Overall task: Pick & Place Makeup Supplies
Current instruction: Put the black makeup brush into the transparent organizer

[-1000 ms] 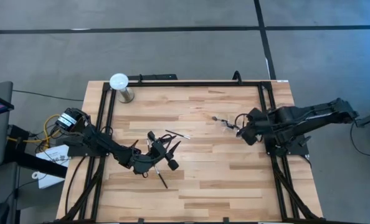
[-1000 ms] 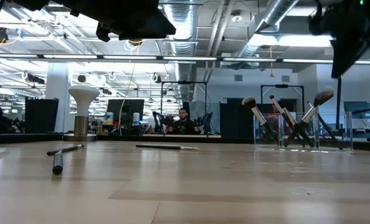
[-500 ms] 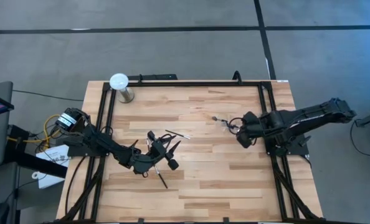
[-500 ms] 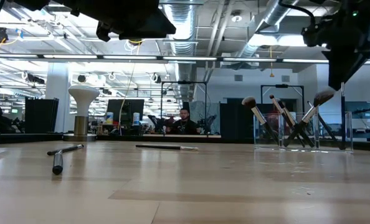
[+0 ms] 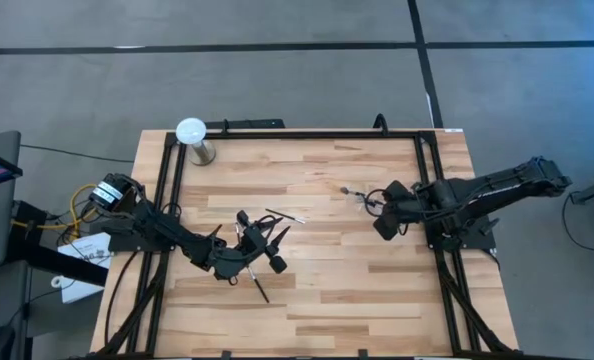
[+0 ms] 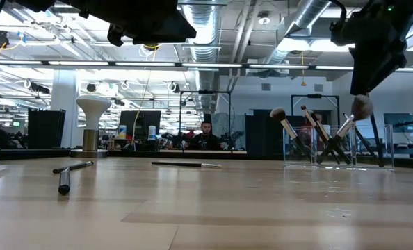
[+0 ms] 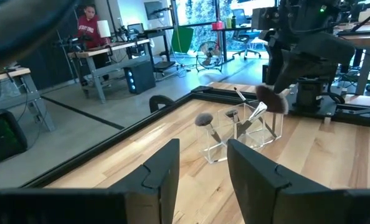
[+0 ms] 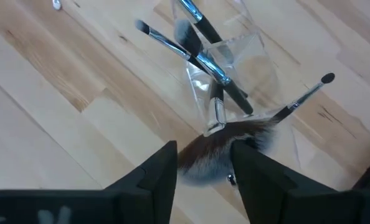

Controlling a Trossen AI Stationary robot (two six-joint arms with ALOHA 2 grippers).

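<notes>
right jaws: parted; right gripper (image 8: 200, 180) sits just above the clear holder (image 8: 235, 68), fluffy brush head (image 8: 225, 146) between the fingers, looks let go, not clamped
left jaws: apart, nothing between them; left gripper (image 7: 200, 180) hovers high over the mid-left of the table (image 5: 317, 290), above the loose brushes
stowed brushes: several stand tilted in the holder near the table's right side, heads up (image 6: 318, 135)
loose brushes: a few dark sticks lie flat on the wood by the left gripper (image 5: 262, 240); one long thin one (image 6: 185, 164) farther back; exact count unclear under the arm
weight: judged very light, no load issue for either arm
stiffness: handles rigid and thin; bristle heads soft, will splay or deform if pinched
slip: round smooth handles lying flat will likely roll or skid away when one finger touches first
where to grip: mid-handle, jaws across the stick, fingers straddling it down to the wood; avoid bristles and ferrule end
holder: clear, light plastic by the look; a bump on entry could shift or tip it
other: white globe on metal base (image 5: 191, 131) at the far-left corner, well apart
</notes>
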